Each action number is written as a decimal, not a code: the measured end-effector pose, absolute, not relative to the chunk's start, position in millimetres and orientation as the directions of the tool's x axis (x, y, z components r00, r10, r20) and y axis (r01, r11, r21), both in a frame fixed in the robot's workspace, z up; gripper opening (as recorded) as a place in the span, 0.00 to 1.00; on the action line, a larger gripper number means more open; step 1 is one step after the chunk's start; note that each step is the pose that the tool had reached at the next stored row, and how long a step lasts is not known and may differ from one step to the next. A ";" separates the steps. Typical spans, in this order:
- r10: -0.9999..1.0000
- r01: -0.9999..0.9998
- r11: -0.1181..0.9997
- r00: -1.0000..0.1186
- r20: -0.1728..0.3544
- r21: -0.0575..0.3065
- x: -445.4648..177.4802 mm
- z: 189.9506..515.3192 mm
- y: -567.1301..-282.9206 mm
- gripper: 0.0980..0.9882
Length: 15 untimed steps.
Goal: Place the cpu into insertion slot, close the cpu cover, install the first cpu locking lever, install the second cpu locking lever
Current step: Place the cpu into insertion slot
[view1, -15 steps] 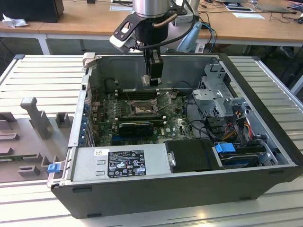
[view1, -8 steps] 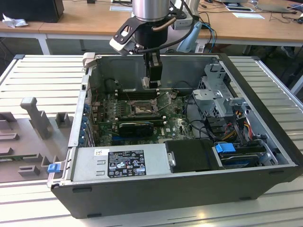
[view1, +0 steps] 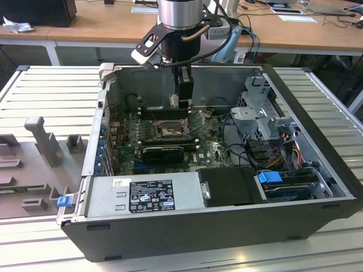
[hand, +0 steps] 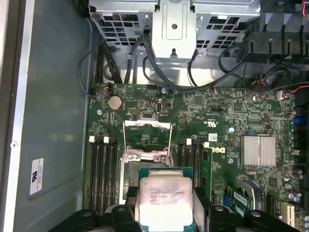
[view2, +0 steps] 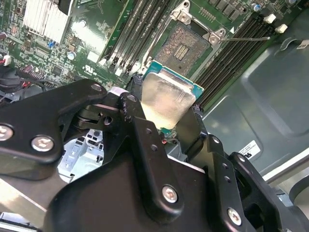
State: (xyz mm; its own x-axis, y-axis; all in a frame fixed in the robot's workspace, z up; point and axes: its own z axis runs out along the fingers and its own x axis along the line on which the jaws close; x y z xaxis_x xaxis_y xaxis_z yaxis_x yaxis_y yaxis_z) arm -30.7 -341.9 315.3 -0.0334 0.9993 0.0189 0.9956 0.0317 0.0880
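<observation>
Cpu [hand: 164, 200] sits pinched by its edges in the claw [view1: 182, 96], held above the motherboard [hand: 217, 121] near the open slot [view2: 181, 46], cover [hand: 147, 124] raised. Light, stiff and thin, it is probably fragile underneath, so the side edges seem the safe hold.

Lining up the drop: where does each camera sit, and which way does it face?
Exterior view: off the arm, looking down into the open computer case; shows the wrist and gripper.
First wrist view: on the wrist, facing the motherboard; gripper's links show.
Second wrist view: on the wrist, looking past the gripper's links toward the insertion slot.
Both wrist views share the gripped cpu.
</observation>
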 end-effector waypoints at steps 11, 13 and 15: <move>0.999 0.996 0.025 -0.027 0.019 0.088 -30.7 305.9 -341.9 0.48; 1.000 0.996 0.015 -0.017 0.019 0.088 -30.8 305.1 -341.9 0.48; 1.000 0.996 -0.015 0.013 0.019 0.088 -30.8 303.9 -341.9 0.48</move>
State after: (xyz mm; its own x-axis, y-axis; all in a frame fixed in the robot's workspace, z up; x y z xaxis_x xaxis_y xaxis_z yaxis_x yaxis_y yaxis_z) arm -30.8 -341.9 303.9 0.0132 0.9997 0.0189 0.9960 -0.0149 0.0880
